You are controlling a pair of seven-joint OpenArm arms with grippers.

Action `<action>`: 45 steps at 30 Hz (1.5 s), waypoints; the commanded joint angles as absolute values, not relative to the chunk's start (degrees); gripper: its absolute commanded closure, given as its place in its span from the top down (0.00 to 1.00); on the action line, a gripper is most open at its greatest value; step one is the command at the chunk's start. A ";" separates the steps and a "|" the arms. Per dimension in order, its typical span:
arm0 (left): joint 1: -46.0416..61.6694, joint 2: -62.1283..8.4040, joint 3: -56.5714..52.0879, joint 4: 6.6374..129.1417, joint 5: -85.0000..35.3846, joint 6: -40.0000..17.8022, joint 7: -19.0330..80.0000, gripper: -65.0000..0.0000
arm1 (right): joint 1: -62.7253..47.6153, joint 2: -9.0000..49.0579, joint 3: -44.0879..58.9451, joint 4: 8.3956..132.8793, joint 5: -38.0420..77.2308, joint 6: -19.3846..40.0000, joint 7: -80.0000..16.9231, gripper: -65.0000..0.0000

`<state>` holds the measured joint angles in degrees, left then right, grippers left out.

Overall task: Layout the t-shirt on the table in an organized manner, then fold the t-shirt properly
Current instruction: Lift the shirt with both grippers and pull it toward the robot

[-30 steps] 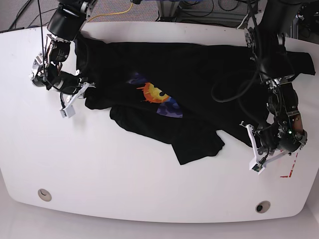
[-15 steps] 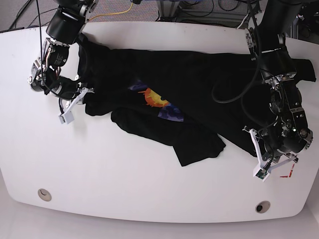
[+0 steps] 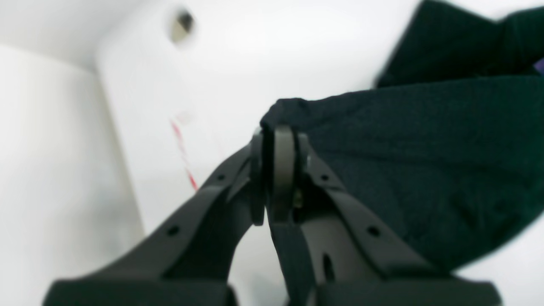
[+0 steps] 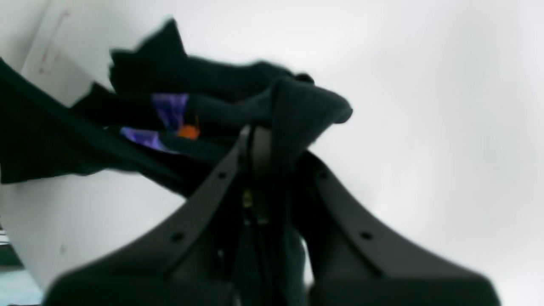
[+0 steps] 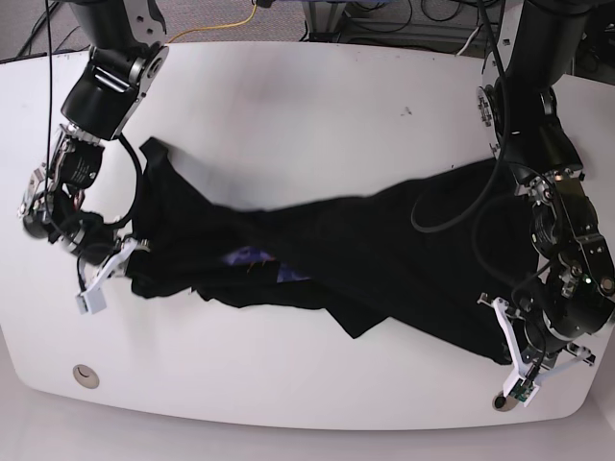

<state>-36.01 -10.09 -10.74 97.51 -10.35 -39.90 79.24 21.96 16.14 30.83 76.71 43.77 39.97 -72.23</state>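
While my left gripper (image 3: 278, 140) and right gripper (image 4: 259, 140) each pinch an edge of the t-shirt (image 5: 384, 245), it stretches twisted and bunched across the table (image 5: 288, 106), so I judge layout unfinished and folding not begun.

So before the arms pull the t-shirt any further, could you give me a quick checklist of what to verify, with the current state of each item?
1. Left gripper shut on cloth: ok, a black edge is pinched between the jaws.
2. Right gripper shut on cloth: ok, cloth is bunched over its closed tips.
3. T-shirt spread flat: not ok, it is a twisted band with overlapping folds.
4. Print facing up and visible: not ok, only a purple sliver shows under the folds.
5. T-shirt fully on the table: not ok, both grippers hold its edges up in the air.
6. Which parts of the shirt are gripped, hem or shoulders: cannot tell.
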 commanded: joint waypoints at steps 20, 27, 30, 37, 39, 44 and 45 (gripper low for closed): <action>-64.75 -10.59 -10.86 101.32 -10.42 -40.00 78.20 0.00 | 59.47 33.01 15.43 63.78 42.95 40.00 -67.30 0.00; -72.04 -12.79 -11.03 98.51 -10.51 -40.00 78.20 0.00 | 67.47 36.88 8.75 57.01 41.89 40.00 -62.37 0.00; -74.51 -13.67 -12.35 96.66 -10.51 -40.00 78.11 0.00 | 70.55 38.02 8.04 54.37 41.98 40.00 -61.85 0.00; -75.00 -14.90 -17.54 92.35 -10.51 -40.00 78.11 0.00 | 74.68 40.57 5.23 53.23 41.98 40.00 -61.76 0.00; -75.00 -15.96 -17.63 92.18 -10.59 -40.00 78.11 0.00 | 74.80 40.57 5.23 53.32 42.07 40.00 -61.85 0.00; -74.68 -16.31 -17.89 92.35 -10.68 -40.00 78.11 0.00 | 74.80 40.57 5.23 53.41 42.24 40.00 -62.11 0.00; -74.42 -16.31 -17.89 92.70 -10.68 -40.00 78.11 0.00 | 74.80 40.57 5.23 53.41 42.24 40.00 -62.11 0.00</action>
